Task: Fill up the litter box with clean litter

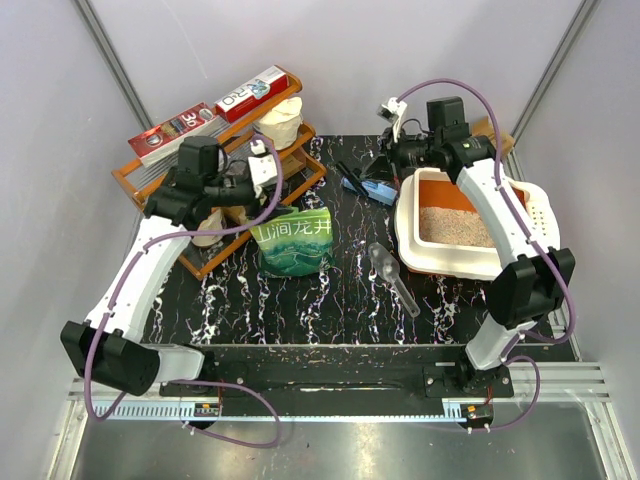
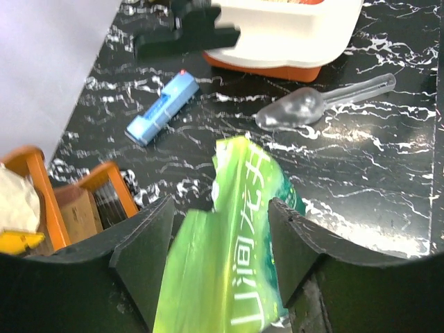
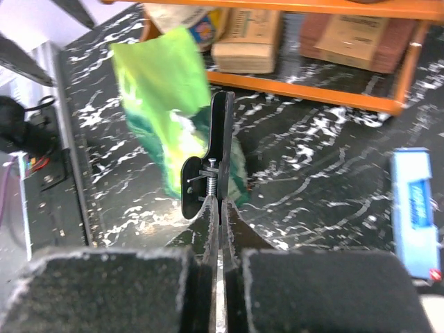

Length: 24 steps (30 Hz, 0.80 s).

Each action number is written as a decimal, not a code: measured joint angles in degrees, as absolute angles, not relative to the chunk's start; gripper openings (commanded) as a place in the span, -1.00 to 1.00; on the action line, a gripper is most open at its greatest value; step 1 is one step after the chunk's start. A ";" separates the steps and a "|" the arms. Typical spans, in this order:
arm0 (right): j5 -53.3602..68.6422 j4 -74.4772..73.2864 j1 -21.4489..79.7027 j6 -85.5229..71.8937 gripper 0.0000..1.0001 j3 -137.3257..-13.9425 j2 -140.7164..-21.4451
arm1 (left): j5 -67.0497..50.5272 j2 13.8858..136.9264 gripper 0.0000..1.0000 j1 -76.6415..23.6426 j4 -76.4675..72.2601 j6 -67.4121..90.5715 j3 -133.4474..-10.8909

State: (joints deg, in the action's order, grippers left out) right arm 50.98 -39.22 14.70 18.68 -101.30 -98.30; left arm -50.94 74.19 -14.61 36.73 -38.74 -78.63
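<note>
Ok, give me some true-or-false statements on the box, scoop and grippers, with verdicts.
1. The litter box already holds some litter. True.
2. The scoop lies inside the litter box. False: it lies on the table, beside it.
3. The right gripper is shut on a thin black tool. True.
4. The left gripper clamps the pouch. False: it is open.

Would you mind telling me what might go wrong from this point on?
The left gripper is open astride the green pouch; closing off-centre might shove it aside. The right gripper pinches a thin black spring tool, which may twist loose. The clear scoop lies between pouch and litter box and could get swept.
</note>
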 measured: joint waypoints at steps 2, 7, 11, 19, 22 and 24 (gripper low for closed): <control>53.54 -39.35 15.90 19.18 -1.00 -100.66 -97.84 | -49.63 74.19 0.25 -17.02 34.37 -38.89 -78.63; 57.14 -40.60 18.20 21.06 -1.00 -100.03 -97.23 | -47.97 74.24 0.50 -21.34 30.06 -40.18 -78.63; 58.19 -42.50 19.35 23.75 -1.00 -99.98 -96.36 | -47.75 75.00 0.50 -21.91 25.91 -39.16 -78.63; 58.26 -45.50 21.34 27.88 -1.00 -99.70 -94.17 | -48.38 81.30 0.42 -23.11 22.41 -36.49 -80.20; 58.19 -45.89 21.41 28.71 -1.00 -99.70 -93.84 | -49.25 82.81 0.30 -23.62 22.37 -35.33 -80.93; 58.17 -46.24 21.50 29.12 -1.00 -99.70 -93.84 | -50.09 83.33 0.22 -23.97 22.41 -34.54 -81.43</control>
